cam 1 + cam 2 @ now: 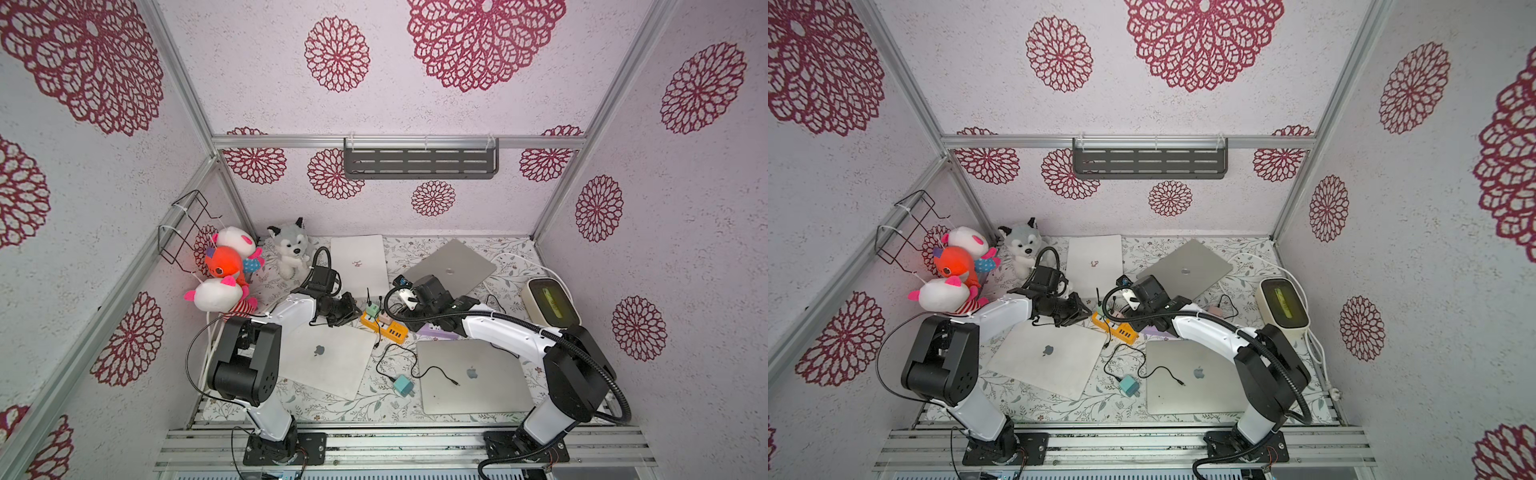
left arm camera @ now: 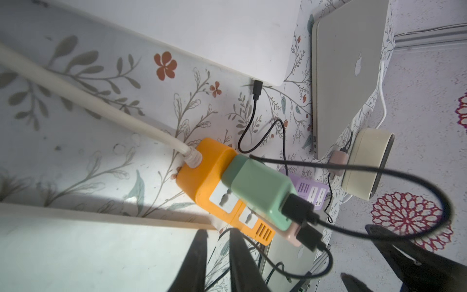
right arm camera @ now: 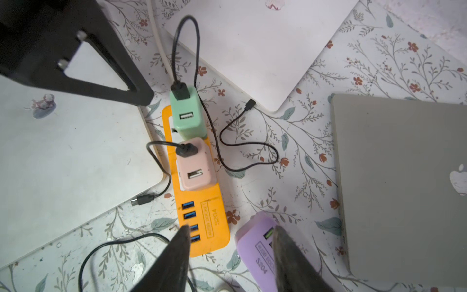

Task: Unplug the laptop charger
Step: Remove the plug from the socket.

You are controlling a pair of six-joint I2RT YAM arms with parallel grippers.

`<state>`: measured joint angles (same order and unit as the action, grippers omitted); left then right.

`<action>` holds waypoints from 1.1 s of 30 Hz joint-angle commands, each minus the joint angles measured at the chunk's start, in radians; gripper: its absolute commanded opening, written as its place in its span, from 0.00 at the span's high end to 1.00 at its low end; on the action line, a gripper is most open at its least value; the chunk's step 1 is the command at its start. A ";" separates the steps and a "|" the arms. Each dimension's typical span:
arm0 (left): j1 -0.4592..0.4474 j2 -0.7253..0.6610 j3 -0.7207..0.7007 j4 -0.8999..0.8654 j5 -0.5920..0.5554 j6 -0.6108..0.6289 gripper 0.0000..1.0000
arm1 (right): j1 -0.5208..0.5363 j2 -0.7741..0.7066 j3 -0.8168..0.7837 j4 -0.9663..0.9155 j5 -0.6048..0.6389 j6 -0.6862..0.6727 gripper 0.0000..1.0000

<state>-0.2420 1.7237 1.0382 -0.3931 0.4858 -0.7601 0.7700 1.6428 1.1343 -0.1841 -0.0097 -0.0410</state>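
An orange power strip (image 1: pixel 384 329) (image 3: pixel 217 202) lies mid-table with a green charger (image 3: pixel 187 118) (image 2: pixel 255 184) and a pink charger (image 3: pixel 195 164) plugged into it. Each has a black cable. The green one's cable ends in a loose plug (image 3: pixel 250 103) by a white laptop's corner. My left gripper (image 2: pixel 218 232) (image 1: pixel 353 309) hovers just left of the strip's green-charger end, its jaws a narrow gap apart with nothing between them. My right gripper (image 3: pixel 231 227) stands open above the strip's USB end and a purple strip (image 3: pixel 255 245), holding nothing.
Laptops ring the strips: white (image 1: pixel 359 266) and grey (image 1: pixel 451 268) behind, white (image 1: pixel 328 361) and silver (image 1: pixel 473 374) in front. A teal charger (image 1: pixel 402 384) with its cable lies loose between the front two. Plush toys (image 1: pixel 224 270) sit far left, a beige device (image 1: pixel 550 301) right.
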 commanded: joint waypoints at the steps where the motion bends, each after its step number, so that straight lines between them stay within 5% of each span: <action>1: 0.004 0.032 0.036 0.012 0.022 0.015 0.83 | -0.003 0.015 0.011 0.055 -0.046 0.007 0.46; 15: 0.003 0.092 0.062 0.033 0.050 0.012 0.99 | -0.006 0.100 0.034 0.086 -0.076 0.014 0.44; 33: 0.003 0.131 0.042 0.069 0.060 0.002 1.00 | -0.005 0.176 0.085 0.125 -0.137 -0.009 0.47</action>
<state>-0.2413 1.8378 1.0855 -0.3511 0.5373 -0.7532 0.7681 1.8122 1.1828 -0.0849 -0.1196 -0.0437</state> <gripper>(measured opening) 0.042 0.533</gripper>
